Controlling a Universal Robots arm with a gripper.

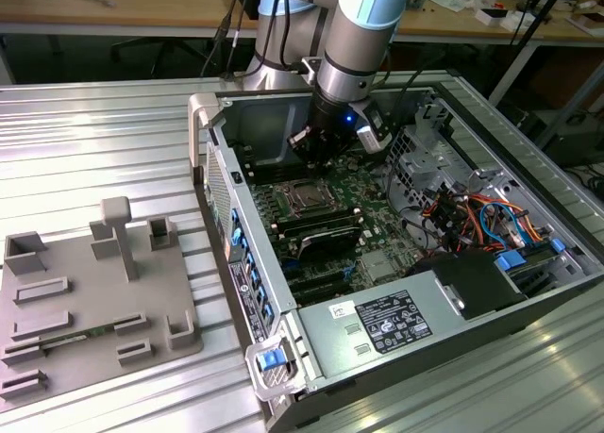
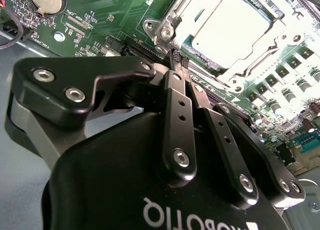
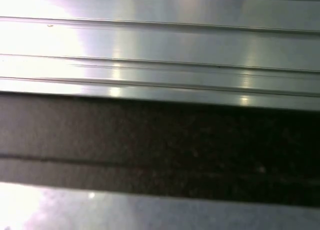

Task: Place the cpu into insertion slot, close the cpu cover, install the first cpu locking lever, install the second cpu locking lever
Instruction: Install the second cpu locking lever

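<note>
While the arm reaches down into the open computer case in the exterior view, the gripper hangs just above the green motherboard, its black fingers drawn together to a narrow point with nothing visibly held between them. In the second wrist view the fingertips sit just beside one corner of the insertion slot. The cpu lies flat in the slot, silvery top up, its edges square with the socket rim. The cpu cover lies down around the chip as a metal frame, the chip showing through its square cut-out. In the exterior view the socket sits near the middle of the board, beside black memory slots.
</note>
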